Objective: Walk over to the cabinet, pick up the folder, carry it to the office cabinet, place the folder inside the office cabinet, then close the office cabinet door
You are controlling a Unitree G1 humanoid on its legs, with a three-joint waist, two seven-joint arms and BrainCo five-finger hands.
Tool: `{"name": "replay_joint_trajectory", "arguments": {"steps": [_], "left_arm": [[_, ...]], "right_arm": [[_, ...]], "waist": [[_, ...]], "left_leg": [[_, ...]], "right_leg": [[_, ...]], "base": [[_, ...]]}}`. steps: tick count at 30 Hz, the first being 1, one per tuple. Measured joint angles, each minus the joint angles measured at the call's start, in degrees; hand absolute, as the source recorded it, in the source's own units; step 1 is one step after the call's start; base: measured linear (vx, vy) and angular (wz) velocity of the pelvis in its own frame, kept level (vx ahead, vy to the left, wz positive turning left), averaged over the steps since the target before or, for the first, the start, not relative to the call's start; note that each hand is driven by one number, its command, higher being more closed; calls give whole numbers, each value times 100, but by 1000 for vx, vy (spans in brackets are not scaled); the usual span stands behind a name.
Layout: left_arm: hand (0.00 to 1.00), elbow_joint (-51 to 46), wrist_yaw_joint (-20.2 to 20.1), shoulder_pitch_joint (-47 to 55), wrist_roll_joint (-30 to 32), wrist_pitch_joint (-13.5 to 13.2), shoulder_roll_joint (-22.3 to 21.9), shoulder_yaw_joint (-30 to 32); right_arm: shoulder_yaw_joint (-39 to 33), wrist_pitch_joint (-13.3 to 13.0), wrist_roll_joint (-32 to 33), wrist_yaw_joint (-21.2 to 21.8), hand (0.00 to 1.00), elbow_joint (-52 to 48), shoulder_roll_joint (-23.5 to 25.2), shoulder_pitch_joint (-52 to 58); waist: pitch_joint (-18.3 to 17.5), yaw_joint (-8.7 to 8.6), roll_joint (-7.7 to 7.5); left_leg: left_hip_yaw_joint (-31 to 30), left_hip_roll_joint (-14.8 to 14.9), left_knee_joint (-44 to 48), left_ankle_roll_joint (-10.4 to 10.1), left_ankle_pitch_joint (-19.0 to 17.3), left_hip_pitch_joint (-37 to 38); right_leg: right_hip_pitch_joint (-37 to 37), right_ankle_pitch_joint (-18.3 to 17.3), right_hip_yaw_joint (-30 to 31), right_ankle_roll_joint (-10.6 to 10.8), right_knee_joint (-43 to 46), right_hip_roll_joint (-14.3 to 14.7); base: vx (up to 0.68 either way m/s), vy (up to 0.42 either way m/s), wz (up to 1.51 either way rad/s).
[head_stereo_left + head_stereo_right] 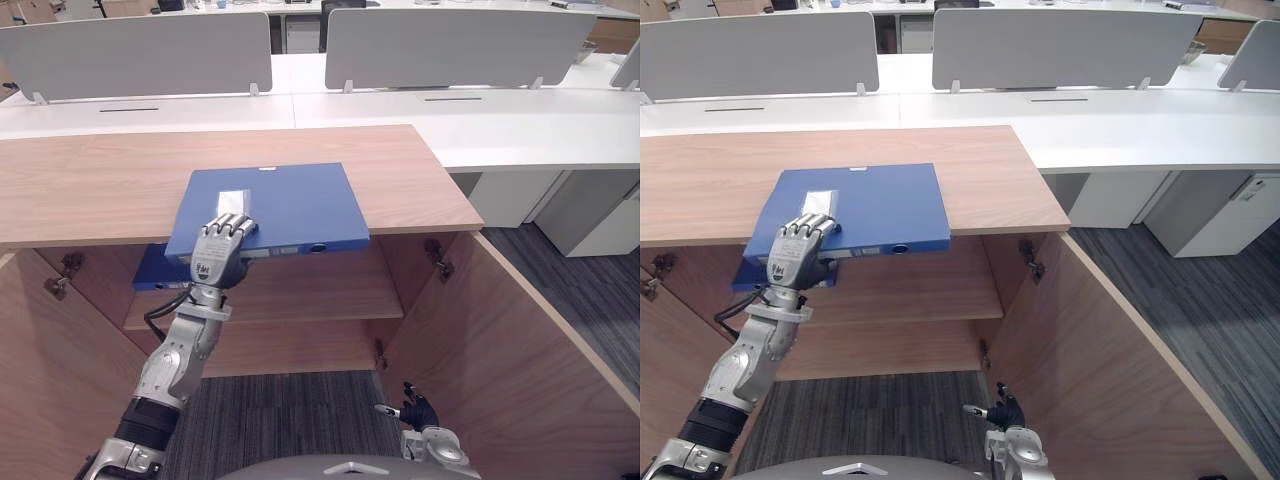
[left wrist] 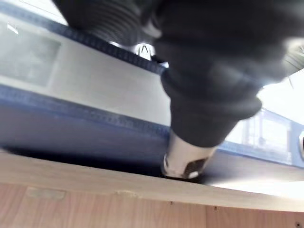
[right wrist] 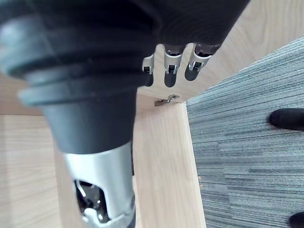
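Pinching folder (image 1: 290, 205), robot hand (image 1: 222, 250), thumb (image 2: 183, 161) beneath

The cabinet (image 1: 100, 180) stands in front, both doors swung out toward the robot: the left door (image 1: 50, 370) on the left, the right door (image 1: 520, 340) on the right, with the floor (image 1: 280, 410) between them. The folder (image 1: 290, 205) lies on the cabinet top, right of its middle, its near edge jutting past the front. The left hand (image 1: 222, 255) is at that edge, fingers (image 1: 232, 225) on top. Inside, on the shelf (image 1: 300, 290) below, a second folder (image 1: 150, 272) lies at the left. The right hand (image 1: 418, 412) hangs low, just inside the right door. The desk (image 1: 520, 125) runs behind the cabinet, with screens (image 1: 440, 45) standing on it.
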Motion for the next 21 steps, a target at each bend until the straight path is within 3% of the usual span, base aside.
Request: {"name": "replay_joint_trajectory", "arguments": {"steps": [12,17,21], "left_arm": [[100,-776,-23,-19,-781,-274,35,-184],[100,-1480,-79,52,-1536,-631,-408,-643],[100,-1823,-367,169,-2208,-900,-561,-856]], "right_arm": [[123,-20,4,-15,0,1,-12,1],[123,-41,22,-32,0,1,-27,-15],[200,-49,61,-41,0,1,-41,-26]], "waist": [[-7,22,6],[-15,75,16],[-22,76,29]], "left_leg": [[-16,1,0,-2,-5,-44],[-29,-4,2,4,0,-108],[-29,0,0,4,0,-119]], "right_leg": [[-19,0,-15,1,-10,-30],[-82,-2,-20,2,84,-58],[-90,-44,-9,2,162,-64]], "base": [[0,0,0],[0,0,0],[-16,0,0]]}}
